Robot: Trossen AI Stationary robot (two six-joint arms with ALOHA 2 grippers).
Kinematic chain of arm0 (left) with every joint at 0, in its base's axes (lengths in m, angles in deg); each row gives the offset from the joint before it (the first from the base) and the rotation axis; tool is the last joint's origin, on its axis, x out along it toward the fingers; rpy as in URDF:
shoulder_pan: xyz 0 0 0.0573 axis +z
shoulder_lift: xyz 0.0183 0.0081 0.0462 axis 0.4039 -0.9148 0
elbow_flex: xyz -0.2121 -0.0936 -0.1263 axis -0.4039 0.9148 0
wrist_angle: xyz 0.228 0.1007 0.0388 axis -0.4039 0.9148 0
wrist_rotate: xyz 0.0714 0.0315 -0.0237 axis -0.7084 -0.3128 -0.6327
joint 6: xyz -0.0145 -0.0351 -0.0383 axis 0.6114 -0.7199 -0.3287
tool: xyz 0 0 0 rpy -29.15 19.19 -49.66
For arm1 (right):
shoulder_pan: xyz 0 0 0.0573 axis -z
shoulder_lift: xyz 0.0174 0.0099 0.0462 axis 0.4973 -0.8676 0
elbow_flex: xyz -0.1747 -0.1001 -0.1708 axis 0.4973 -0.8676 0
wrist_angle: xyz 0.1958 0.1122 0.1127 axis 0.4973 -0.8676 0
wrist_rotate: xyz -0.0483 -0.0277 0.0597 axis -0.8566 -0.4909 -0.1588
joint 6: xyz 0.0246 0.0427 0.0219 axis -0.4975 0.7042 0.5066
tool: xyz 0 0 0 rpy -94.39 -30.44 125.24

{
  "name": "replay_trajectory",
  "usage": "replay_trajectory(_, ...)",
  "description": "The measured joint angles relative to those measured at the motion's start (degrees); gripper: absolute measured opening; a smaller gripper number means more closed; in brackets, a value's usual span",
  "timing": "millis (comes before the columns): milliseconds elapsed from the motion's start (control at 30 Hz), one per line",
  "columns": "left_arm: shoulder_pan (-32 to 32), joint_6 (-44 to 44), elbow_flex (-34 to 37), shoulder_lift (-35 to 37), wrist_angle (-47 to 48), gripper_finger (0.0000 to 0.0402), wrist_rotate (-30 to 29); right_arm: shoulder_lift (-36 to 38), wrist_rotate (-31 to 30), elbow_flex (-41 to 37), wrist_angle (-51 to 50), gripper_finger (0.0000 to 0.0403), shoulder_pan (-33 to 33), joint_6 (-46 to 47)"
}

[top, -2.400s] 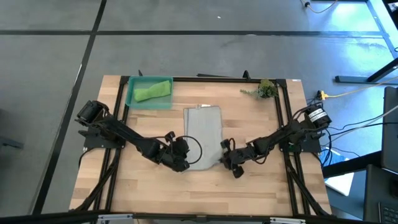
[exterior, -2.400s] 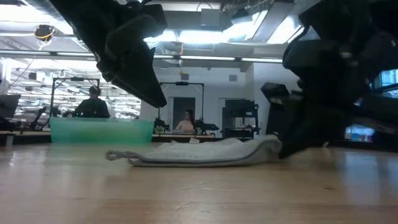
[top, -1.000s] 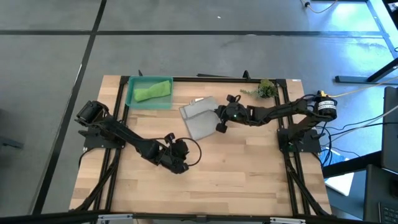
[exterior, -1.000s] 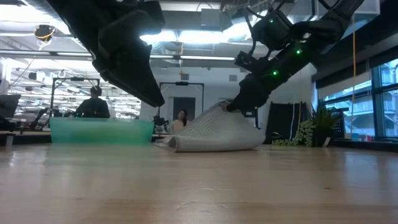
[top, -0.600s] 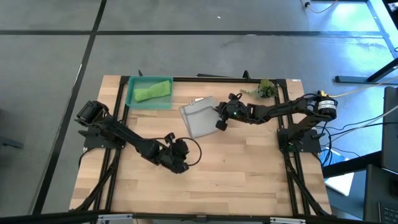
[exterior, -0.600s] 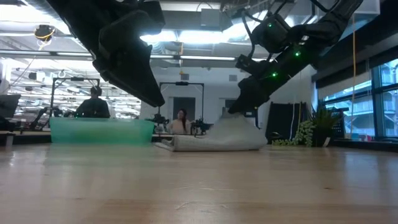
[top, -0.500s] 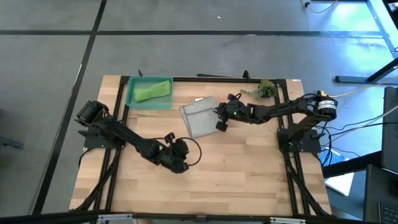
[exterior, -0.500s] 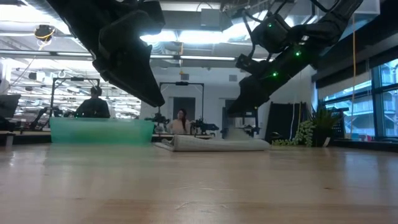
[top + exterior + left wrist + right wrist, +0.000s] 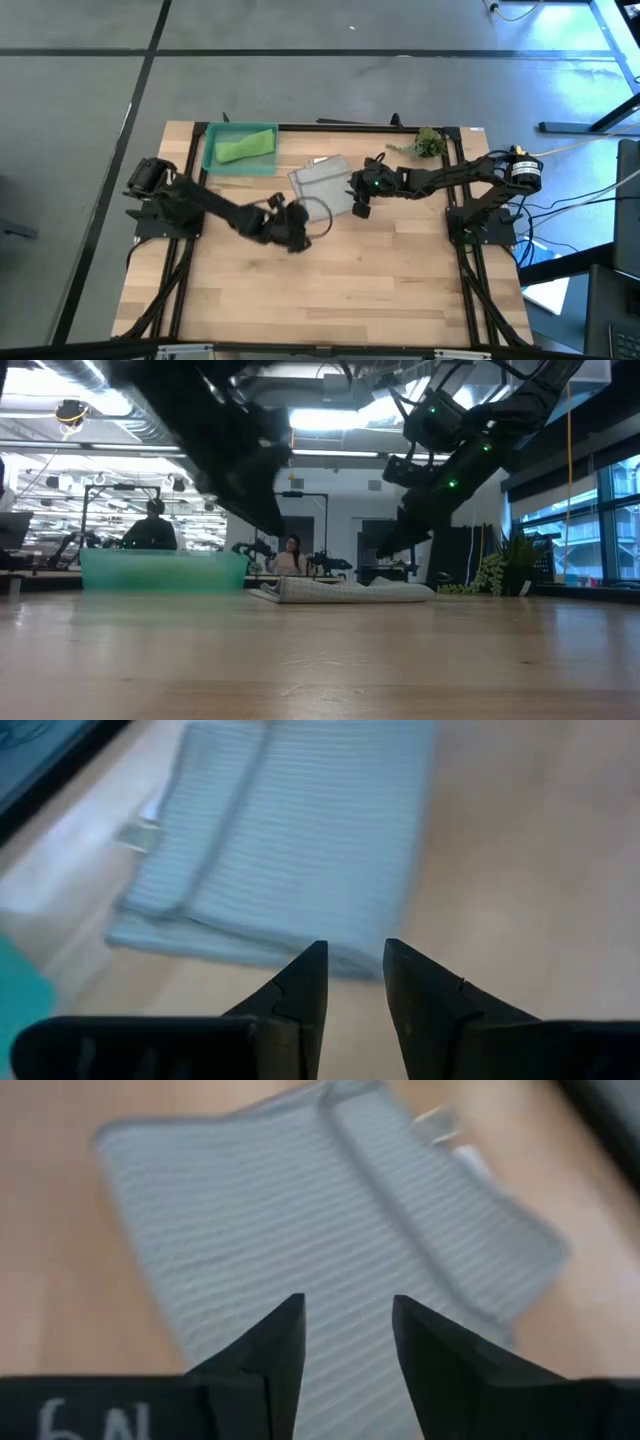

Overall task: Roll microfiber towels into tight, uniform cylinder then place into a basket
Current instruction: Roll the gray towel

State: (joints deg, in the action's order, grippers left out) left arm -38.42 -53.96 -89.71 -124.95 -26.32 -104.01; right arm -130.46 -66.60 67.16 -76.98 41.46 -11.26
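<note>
Towel, pale grey ribbed microfiber cloth (image 9: 324, 185), folded flat on the light wooden slatted table (image 9: 400, 290), one long edge doubled over into a thicker band. It sits directly ahead of both sets of fingers: the left gripper (image 9: 298, 238) hangs just beside its near corner, and the right gripper (image 9: 361, 205) hovers at its opposite edge, raised clear of the fabric in the low view.

Left gripper, seen from its own wrist (image 9: 352, 982): dark fingers (image 9: 304, 985) parted by a narrow gap, nothing between them, tips short of the towel's (image 9: 290, 840) border.

Right gripper, seen from its own wrist (image 9: 345, 1342): jaws spread, nothing held, ribbed cloth (image 9: 300, 1230) filling the space beyond the tips.

Basket, shallow rectangular translucent teal-green plastic tray (image 9: 212, 163), off to the left of the grey towel. Contents: one bright lime-green microfiber towel (image 9: 246, 147), rolled into a rough cylinder.

Plant sprig, small, leafy, green (image 9: 428, 142), on the table beyond the right arm, apart from the towel.

Background, low view: two people (image 9: 150, 528) in the room behind the table.
</note>
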Motion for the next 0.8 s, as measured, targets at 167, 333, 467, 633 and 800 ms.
replay_trajectory(167,8.46,9.08,-0.07,-3.12,-6.31,0.0097,8.2,0.02,3.18,0.0,-3.8,0.0154,-0.23,2.87)
replay_trajectory(333,12.21,13.21,-0.09,-7.13,-10.31,0.0097,16.05,-0.34,3.18,-0.02,-6.2,0.0154,-0.24,3.53)
replay_trajectory(467,12.03,12.89,-0.07,-9.12,-8.46,0.0097,20.73,-0.72,3.18,-0.04,-7.69,0.0154,-0.24,2.69)
replay_trajectory(633,8.42,12.5,-0.27,-8.8,-4.61,0.0097,25.69,-0.72,7.73,-0.04,-9.05,0.0154,-0.31,-0.43)
replay_trajectory(800,3.8,8.57,-0.31,-8.46,-1.08,0.0097,27.27,-0.72,16.46,-0.04,-9.1,0.0154,-2.98,-5.02)
